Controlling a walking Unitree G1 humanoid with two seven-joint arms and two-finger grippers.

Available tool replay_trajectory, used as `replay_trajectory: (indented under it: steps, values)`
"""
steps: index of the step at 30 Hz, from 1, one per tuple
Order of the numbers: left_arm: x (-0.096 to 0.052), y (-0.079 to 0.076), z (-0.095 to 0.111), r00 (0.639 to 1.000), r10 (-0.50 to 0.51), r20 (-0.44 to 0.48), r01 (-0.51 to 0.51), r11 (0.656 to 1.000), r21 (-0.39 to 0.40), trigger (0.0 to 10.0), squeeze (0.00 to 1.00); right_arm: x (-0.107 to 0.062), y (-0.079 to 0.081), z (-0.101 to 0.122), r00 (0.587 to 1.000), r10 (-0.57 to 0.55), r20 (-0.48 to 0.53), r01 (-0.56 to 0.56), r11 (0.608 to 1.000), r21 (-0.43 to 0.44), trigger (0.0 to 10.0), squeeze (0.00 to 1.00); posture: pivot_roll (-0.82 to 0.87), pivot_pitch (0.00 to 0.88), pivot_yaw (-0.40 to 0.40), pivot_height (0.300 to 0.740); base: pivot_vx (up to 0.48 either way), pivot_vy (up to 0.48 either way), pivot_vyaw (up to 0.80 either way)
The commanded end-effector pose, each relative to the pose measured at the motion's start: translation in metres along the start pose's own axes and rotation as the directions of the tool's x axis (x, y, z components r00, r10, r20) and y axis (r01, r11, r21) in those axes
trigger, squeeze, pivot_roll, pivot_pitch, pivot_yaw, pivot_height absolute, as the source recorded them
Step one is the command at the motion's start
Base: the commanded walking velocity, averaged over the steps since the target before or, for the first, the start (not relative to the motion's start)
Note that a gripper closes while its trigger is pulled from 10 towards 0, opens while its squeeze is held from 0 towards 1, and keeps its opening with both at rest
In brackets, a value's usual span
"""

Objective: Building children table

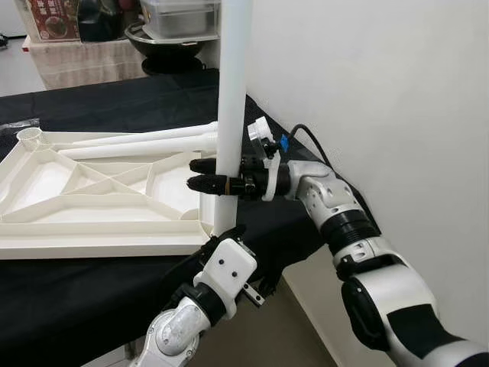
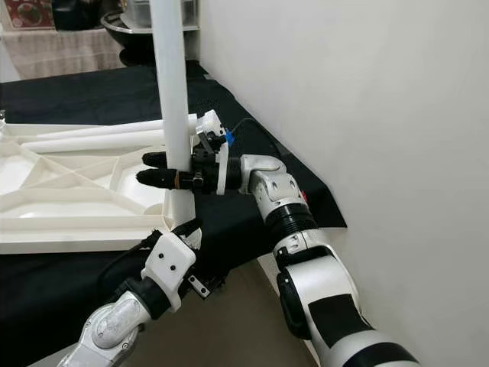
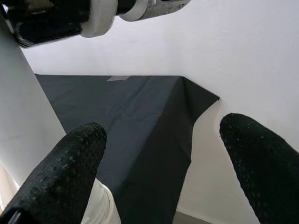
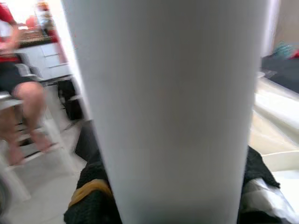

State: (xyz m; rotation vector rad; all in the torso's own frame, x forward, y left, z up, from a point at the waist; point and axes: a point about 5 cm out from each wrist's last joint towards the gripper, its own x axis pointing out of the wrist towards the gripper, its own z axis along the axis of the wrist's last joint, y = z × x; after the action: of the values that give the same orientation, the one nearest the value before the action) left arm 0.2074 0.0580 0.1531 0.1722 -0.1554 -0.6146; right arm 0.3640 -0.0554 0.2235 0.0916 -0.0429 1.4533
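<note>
Two fingers of the right gripper clamp the upright table leg; left gripper gapes empty.

Right gripper clasps upright table leg.

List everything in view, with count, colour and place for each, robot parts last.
Upright table leg: 1, white, standing at the tabletop's near right corner.
Tabletop: 1, cream, ribbed underside up on the cloth.
Loose legs: 2, white, lying across the tabletop's far side.
Cloth: 1, black, covering the work surface.
Wall: 1, white, at the right.
Plastic container: 1, clear, on a dark wok in the background.
Right gripper: 1, black fingers, clamped on the upright leg.
Left gripper: 1, open, at the leg's base.
</note>
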Motion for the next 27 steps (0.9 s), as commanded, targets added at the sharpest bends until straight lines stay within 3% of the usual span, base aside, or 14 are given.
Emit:
replay_trajectory:
  steps: [1, 4, 5, 8, 10, 11, 12, 16, 17, 18, 19, 20, 21, 27]
  values:
    - [-0.001, -0.002, -0.001, 1.000, 0.001, -0.011, -0.001, 1.000, -0.004, 10.0, 0.00, -0.001, -0.009, 0.007, 0.985, -0.157, 0.073, 0.157, 0.988, 0.000, 0.0, 0.00, 0.06, 0.000, -0.112, 0.740, 0.000, 0.000, 0.00]
    - [-0.001, -0.002, -0.001, 1.000, 0.001, -0.010, -0.001, 1.000, -0.004, 10.0, 0.00, -0.002, -0.014, 0.009, 0.960, -0.262, 0.101, 0.263, 0.965, -0.001, 0.0, 0.00, 0.05, 0.000, -0.110, 0.740, 0.000, 0.000, 0.00]
    - [0.000, -0.002, -0.001, 1.000, -0.003, -0.009, 0.003, 1.000, -0.005, 10.0, 0.00, -0.006, -0.030, 0.009, 0.803, -0.583, 0.119, 0.581, 0.812, 0.059, 0.0, 0.00, 0.05, 0.000, -0.102, 0.740, 0.000, 0.000, 0.00]
    - [0.001, -0.002, -0.001, 1.000, -0.005, -0.008, 0.005, 1.000, -0.006, 10.0, 0.00, -0.012, -0.037, 0.005, 0.661, -0.744, 0.098, 0.739, 0.668, 0.082, 0.0, 0.00, 0.04, 0.000, -0.100, 0.740, 0.000, 0.000, 0.00]
    - [0.001, -0.002, 0.000, 1.000, -0.006, -0.007, 0.006, 1.000, -0.005, 10.0, 0.00, -0.035, -0.044, -0.005, 0.310, -0.950, 0.047, 0.949, 0.312, 0.048, 0.0, 0.00, 0.04, 0.000, -0.097, 0.740, 0.000, 0.000, 0.00]
    - [0.001, -0.002, 0.000, 1.000, -0.006, -0.007, 0.006, 1.000, -0.005, 10.0, 0.00, -0.035, -0.044, -0.005, 0.310, -0.950, 0.047, 0.949, 0.312, 0.048, 0.0, 0.00, 0.04, 0.000, -0.097, 0.740, 0.000, 0.000, 0.00]
    - [0.002, -0.002, 0.000, 1.000, -0.004, -0.006, 0.004, 1.000, -0.005, 10.0, 0.00, -0.046, -0.043, -0.008, 0.179, -0.983, 0.041, 0.983, 0.180, 0.021, 0.0, 0.00, 0.04, 0.000, -0.098, 0.740, 0.000, 0.000, 0.00]
    - [0.002, -0.002, 0.000, 1.000, -0.002, -0.004, 0.002, 1.000, -0.006, 10.0, 0.00, -0.050, -0.031, -0.011, -0.018, -0.998, 0.063, 0.999, -0.016, 0.036, 0.0, 0.00, 0.04, 0.000, -0.102, 0.740, 0.000, 0.000, 0.00]
    - [0.002, -0.002, 0.000, 1.000, -0.003, -0.004, 0.003, 1.000, -0.006, 10.0, 0.00, -0.044, -0.029, -0.010, -0.012, -0.998, 0.065, 0.998, -0.008, 0.059, 1.1, 0.00, 0.04, 0.000, -0.105, 0.740, 0.000, 0.000, 0.00]
    - [0.002, -0.003, 0.000, 1.000, -0.004, -0.004, 0.004, 1.000, -0.006, 10.0, 0.00, -0.040, -0.029, -0.010, 0.002, -0.998, 0.067, 0.998, 0.006, 0.070, 7.0, 0.00, 0.04, 0.000, -0.105, 0.740, 0.000, 0.000, 0.00]
    - [0.002, -0.003, 0.000, 1.000, -0.004, -0.004, 0.004, 1.000, -0.006, 10.0, 0.00, -0.040, -0.029, -0.010, 0.002, -0.998, 0.067, 0.998, 0.006, 0.070, 7.0, 0.00, 0.04, 0.000, -0.105, 0.740, 0.000, 0.000, 0.00]
    - [0.002, -0.002, 0.000, 1.000, -0.005, -0.004, 0.005, 1.000, -0.006, 10.0, 0.00, -0.035, -0.030, -0.009, 0.027, -0.997, 0.069, 0.997, 0.032, 0.076, 10.0, 0.00, 0.04, 0.000, -0.103, 0.740, 0.000, 0.000, 0.00]
    - [0.002, -0.002, 0.000, 1.000, -0.005, -0.005, 0.004, 1.000, -0.006, 10.0, 0.00, -0.025, -0.030, -0.002, 0.095, -0.990, 0.104, 0.991, 0.104, 0.088, 10.0, 1.00, 0.04, 0.000, -0.104, 0.740, 0.000, 0.000, 0.00]
    - [0.002, -0.002, 0.000, 1.000, -0.006, -0.003, 0.006, 1.000, -0.010, 10.0, 0.00, -0.023, -0.031, 0.002, 0.100, -0.989, 0.112, 0.992, 0.108, 0.063, 10.0, 1.00, 0.03, 0.000, -0.103, 0.740, 0.000, 0.000, 0.00]
